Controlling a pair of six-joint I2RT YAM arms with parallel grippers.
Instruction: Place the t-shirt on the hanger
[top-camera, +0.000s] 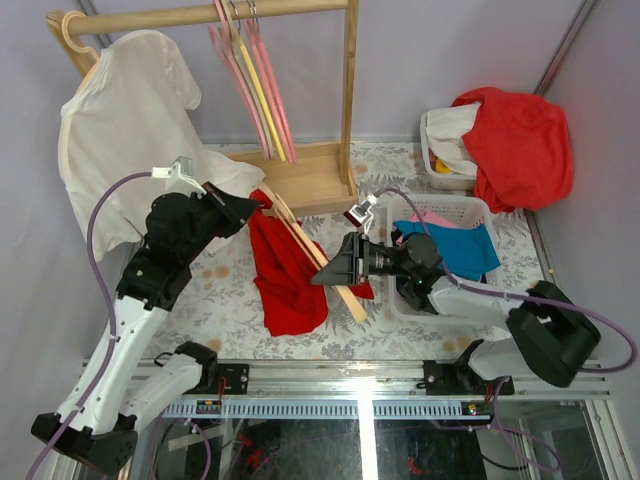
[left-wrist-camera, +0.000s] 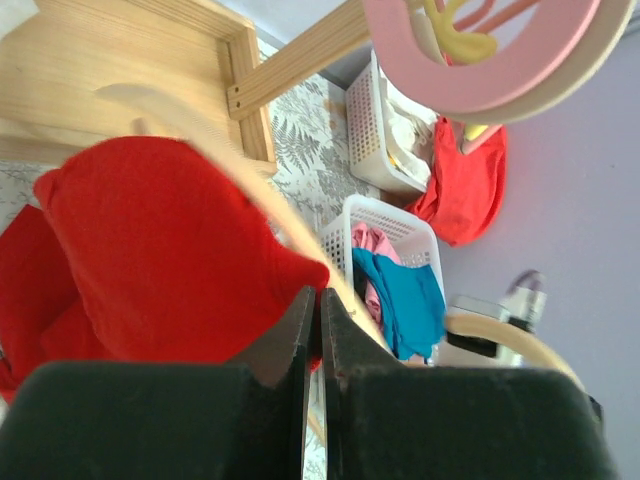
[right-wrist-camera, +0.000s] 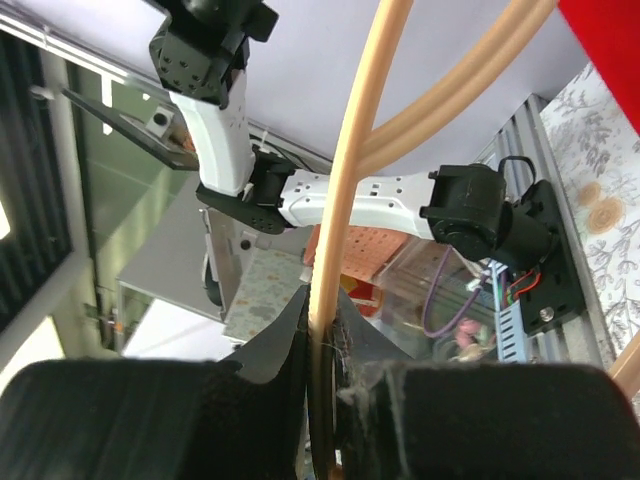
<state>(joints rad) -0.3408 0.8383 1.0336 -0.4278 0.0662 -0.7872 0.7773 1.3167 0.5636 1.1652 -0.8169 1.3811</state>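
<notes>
Starting at the left, note the white t-shirt (top-camera: 120, 130) draped on the wooden rack (top-camera: 348, 100); it is not your workpiece.

1. Left gripper (top-camera: 252, 212): its fingers are pressed together on a thin edge of the red t-shirt (top-camera: 288, 280). The left wrist view shows the fabric running right into the fingertips. The garment hangs from this pinch in a bunched fold, with its lower part reaching the desk (top-camera: 215, 290).
2. Hanger (top-camera: 352, 303): the pale wooden hanger lies diagonally across the t-shirt, with its upper end near the left gripper and the rack base.
3. Right gripper (top-camera: 325, 273): it is clamped on a thin bar of the hanger, which passes straight between the fingers in the right wrist view.

Judged hazards:
- The pinch on the cloth is shallow, so a hard pull may free the fabric.
- The cloth is bunched and the collar opening is not visible. You may drive the hanger arm into a fold instead of inside the shirt.
- The hanger may pivot in the narrow grip under the cloth's weight.
- The hanger's upper end is close to the rack base and could strike it.
- The white basket (top-camera: 470, 210) sits just beside the right arm, so allow clearance.
</notes>
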